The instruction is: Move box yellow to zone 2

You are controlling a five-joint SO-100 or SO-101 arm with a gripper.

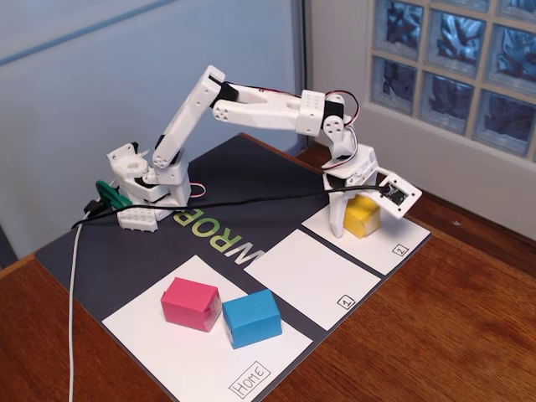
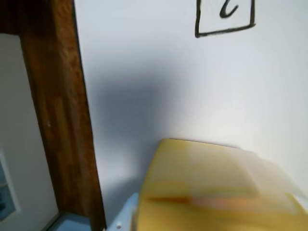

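Observation:
The box yellow (image 1: 363, 216) stands on zone 2 (image 1: 394, 239), the white panel at the far right with a boxed "2" (image 1: 399, 249) at its corner. My gripper (image 1: 356, 213) reaches down over the box and is shut on it. One white finger (image 1: 337, 216) lies flat against the box's left side; the other is hidden behind the box. In the wrist view the yellow box (image 2: 216, 192) fills the lower right and is blurred. A pale finger (image 2: 126, 216) touches its left edge, and the boxed "2" (image 2: 224, 17) shows at the top.
A pink block (image 1: 191, 303) and a blue block (image 1: 251, 318) sit on the Home panel (image 1: 159, 335) at the front. The panel marked 1 (image 1: 310, 276) lies between Home and zone 2. A black cable (image 1: 251, 201) crosses the dark mat. The wooden table edge (image 2: 57, 120) runs close beside zone 2.

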